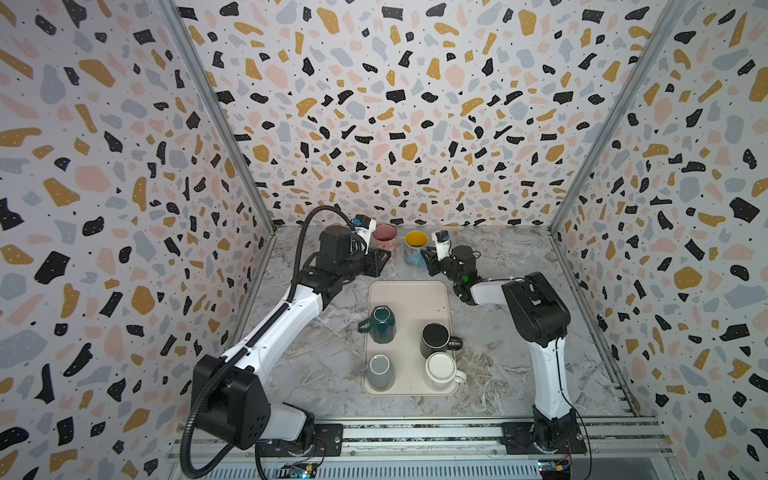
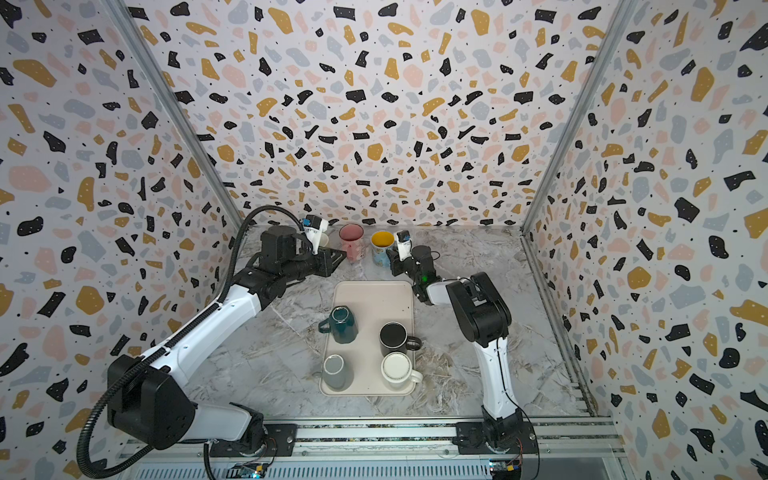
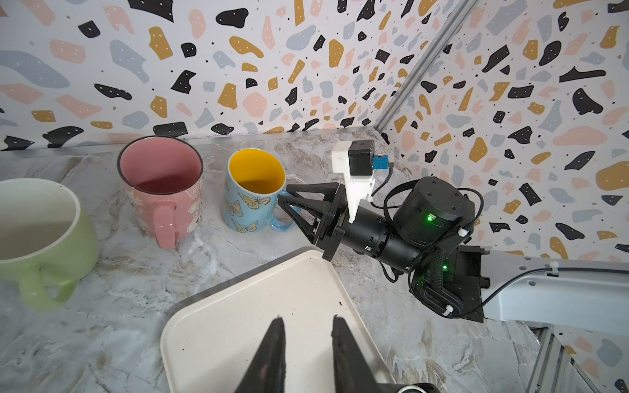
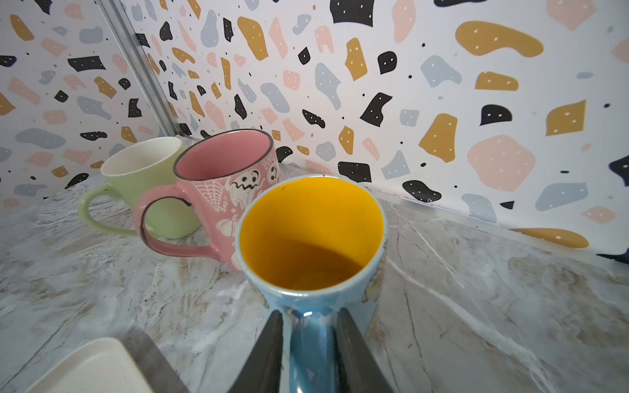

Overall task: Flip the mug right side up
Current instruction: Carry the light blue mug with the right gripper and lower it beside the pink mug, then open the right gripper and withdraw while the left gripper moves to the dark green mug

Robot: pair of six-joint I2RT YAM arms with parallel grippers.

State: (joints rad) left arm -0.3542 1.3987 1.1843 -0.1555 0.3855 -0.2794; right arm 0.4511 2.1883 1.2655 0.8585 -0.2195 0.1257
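Item one, the tray [image 1: 409, 301]: you are seeing it lying at the middle of the marbled tabletop [image 1: 498, 353], and everything below is being placed against it. Item two, the blue mug [image 1: 415, 249], the piece you are working on: it is standing upright, yellow inside facing up, on the tabletop just beyond the tray's far edge toward the right arm's side, its handle [image 4: 313, 347] turned toward that arm. Item three, your right gripper [image 4: 309, 316]: it is sitting astride that handle, one finger running close along each side; whether the fingers are pressing the handle or standing just clear of it, you cannot tell from these views. Item four, your left gripper [image 3: 306, 320]: it is hanging over the tray's far corner on the left arm's side, jaws parted a little and carrying nothing. Item five, the pink mug [image 1: 384, 237]: it is standing upright just beyond the tray's far edge, beside the blue mug with a gap showing between them. Item six, the green mug [image 3: 51, 245]: it is standing upright past the pink mug, farther out from the tray on the left arm's side. Items seven to ten are standing on the tray itself: the teal mug [image 1: 382, 324] and the black mug [image 1: 435, 338] across its middle, the grey mug [image 1: 380, 370] and the white mug [image 1: 441, 368] along its near edge. Teal, grey and white are showing their bottoms upward; which way the black one is facing is unclear.
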